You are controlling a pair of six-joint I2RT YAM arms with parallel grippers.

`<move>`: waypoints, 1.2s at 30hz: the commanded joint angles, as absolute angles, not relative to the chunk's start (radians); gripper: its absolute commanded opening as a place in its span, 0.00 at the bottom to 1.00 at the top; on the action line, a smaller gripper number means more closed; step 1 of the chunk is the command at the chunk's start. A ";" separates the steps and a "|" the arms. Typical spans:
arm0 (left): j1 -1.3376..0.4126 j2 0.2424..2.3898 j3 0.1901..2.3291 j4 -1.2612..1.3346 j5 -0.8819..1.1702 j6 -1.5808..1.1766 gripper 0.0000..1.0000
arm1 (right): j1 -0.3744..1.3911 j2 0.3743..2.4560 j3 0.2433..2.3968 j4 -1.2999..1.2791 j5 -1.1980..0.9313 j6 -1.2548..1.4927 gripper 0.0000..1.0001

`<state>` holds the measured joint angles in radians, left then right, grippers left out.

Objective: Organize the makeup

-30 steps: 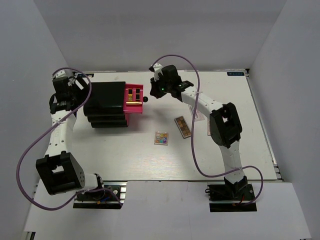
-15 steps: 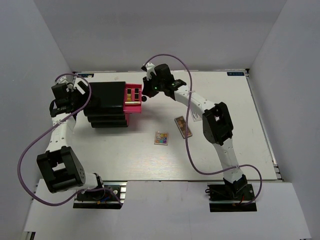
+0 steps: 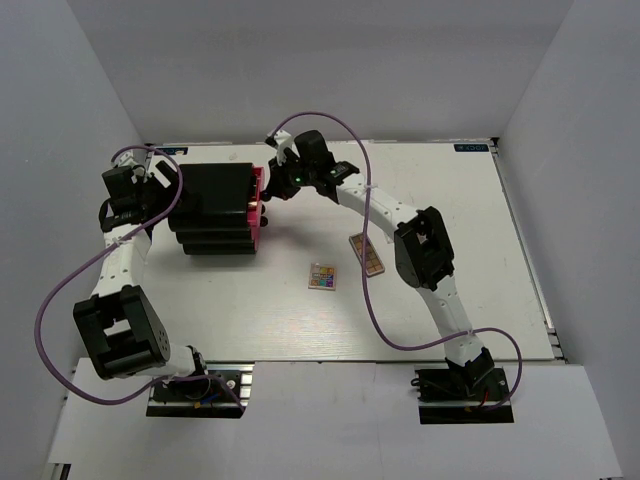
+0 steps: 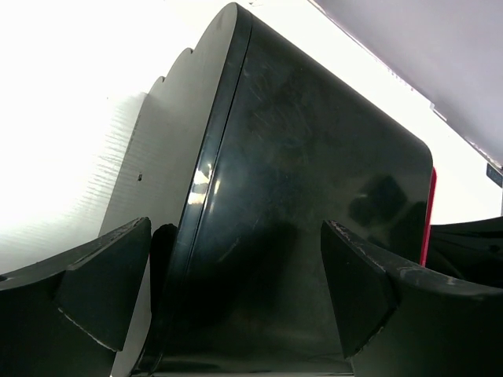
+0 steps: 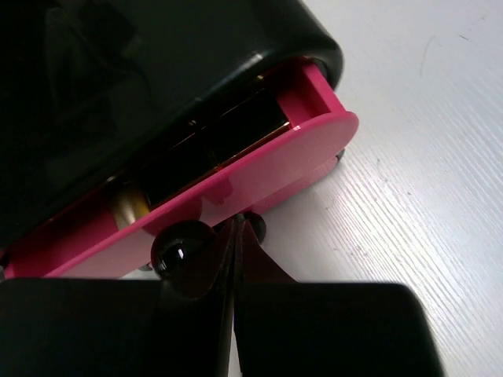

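Upper left of the top view: large black box [image 3: 212, 210] on the table [image 3: 480, 250], with its top pink drawer [image 3: 257, 200] drawn out only slightly toward frame centre. Inside the drawer, in the right wrist view, dark tubes lying lengthwise behind the pink front, one apparently a gold-and-black lipstick [image 5: 126, 206], mostly shadowed by the box.

Right end effector [image 3: 270, 190] clenched, tips pressed to the drawer's front just beside its black knob [image 5: 181, 247]. Left end effector [image 3: 165, 183] released, fingers [image 4: 102, 290] spread wide to either side of the box's left end; contact not discernible.

Frame centre, below and right of the box: multicoloured square palette [image 3: 322, 276] flat on the table. Long brown eyeshadow palette [image 3: 366, 254] near it to the upper right, not touching.

Bare table surface across the right half, out to the right edge and the white walls [image 3: 580, 150].
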<state>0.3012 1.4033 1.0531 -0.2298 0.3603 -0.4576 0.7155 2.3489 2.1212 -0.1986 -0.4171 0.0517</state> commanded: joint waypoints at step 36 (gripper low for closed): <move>0.394 1.456 1.003 -0.143 0.515 -0.592 0.98 | 0.712 2.338 2.114 -0.123 -0.486 -0.074 0.42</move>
